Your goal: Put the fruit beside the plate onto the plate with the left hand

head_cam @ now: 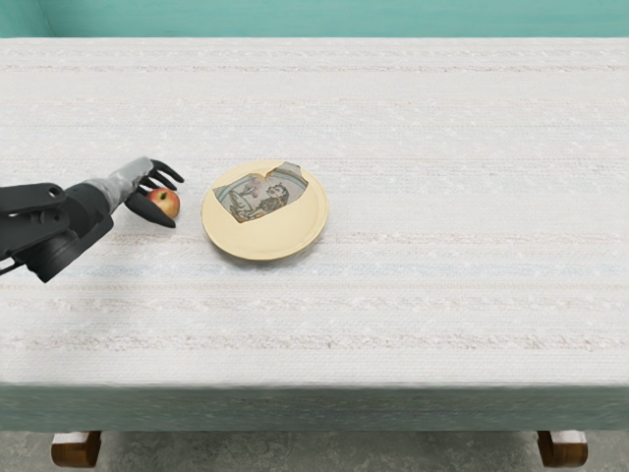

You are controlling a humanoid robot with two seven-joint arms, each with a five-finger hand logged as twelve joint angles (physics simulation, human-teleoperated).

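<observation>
- Left hand (145, 194) comes in from the left on a grey, jointed arm, its dark fingers (165, 177) half-curled round the fruit (163, 204): fingers over the far side, thumb on the near side.
- Small, round and smooth, that fruit is red shading to yellow; it sits low at the surface (442, 295), just left of the plate (295, 241) and off it.
- Round plate, pale cream with a glossy rim; a jagged-edged picture patch fills its centre, nothing else lies on it.
- Whitish surface, woven look, with faint stripes running across.
- Brown wooden feet (77, 447) peek out below.
</observation>
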